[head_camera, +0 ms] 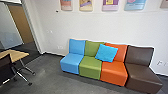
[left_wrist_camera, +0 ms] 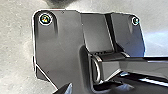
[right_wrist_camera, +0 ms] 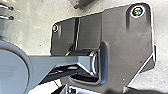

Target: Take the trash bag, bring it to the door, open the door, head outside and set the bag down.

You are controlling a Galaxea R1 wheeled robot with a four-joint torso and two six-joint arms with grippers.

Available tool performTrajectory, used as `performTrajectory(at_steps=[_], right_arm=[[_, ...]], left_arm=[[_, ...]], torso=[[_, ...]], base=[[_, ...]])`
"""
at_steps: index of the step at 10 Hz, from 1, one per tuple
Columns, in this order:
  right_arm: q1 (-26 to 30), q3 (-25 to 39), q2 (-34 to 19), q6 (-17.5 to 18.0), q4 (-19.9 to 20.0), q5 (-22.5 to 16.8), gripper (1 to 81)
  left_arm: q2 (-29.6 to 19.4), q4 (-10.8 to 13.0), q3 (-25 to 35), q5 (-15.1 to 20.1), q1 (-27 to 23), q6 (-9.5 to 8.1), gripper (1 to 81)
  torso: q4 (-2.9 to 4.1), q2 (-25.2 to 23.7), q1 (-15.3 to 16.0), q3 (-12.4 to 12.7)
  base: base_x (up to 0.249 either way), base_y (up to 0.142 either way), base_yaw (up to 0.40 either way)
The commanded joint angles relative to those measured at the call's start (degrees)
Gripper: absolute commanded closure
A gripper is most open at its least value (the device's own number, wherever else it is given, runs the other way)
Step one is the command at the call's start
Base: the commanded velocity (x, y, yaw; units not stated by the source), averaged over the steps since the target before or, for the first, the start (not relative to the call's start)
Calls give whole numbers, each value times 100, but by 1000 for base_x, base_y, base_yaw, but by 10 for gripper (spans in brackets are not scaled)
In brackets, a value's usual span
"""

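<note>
Here, a cushion (head_camera: 106, 53) leans on the sofa (head_camera: 114, 72).

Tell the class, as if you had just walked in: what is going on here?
The robot is indoors, facing four armless seats in a row: a blue seat, a green seat, an orange seat and a brown seat. A bright blue cushion leans between the green and orange ones. Whether either arm is carrying the trash bag, I cannot tell from these pictures.
</note>
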Motion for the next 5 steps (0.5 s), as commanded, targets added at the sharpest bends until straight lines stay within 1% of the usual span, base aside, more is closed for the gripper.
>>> performTrajectory(at_steps=[1, 2, 3, 4, 5], right_arm=[[320, 795, -737, 49, 13, -290, 10], [373, 979, -920, 49, 13, -290, 10], [434, 1173, -1088, 49, 13, -290, 10], [461, 1408, -1272, 49, 13, -290, 10], [487, 1655, -1448, 49, 5, -290, 10]], left_arm=[[-173, -14, 316, 321, -250, -38, 10], [-243, -14, 343, 312, -250, -47, 10], [-314, -22, 386, 303, -267, -56, 10], [-427, -74, 552, 303, -319, -64, 10], [-593, -154, 841, 303, -355, -73, 10]], torso=[[0, -562, 363, -527], [0, -772, 498, -189], [0, -927, 599, -335], [0, -1080, 706, -389], [0, -1242, 802, -444]], base=[[0, 0, 0], [0, 0, 0], [0, 0, 0], [0, 0, 0], [0, 0, 0]])
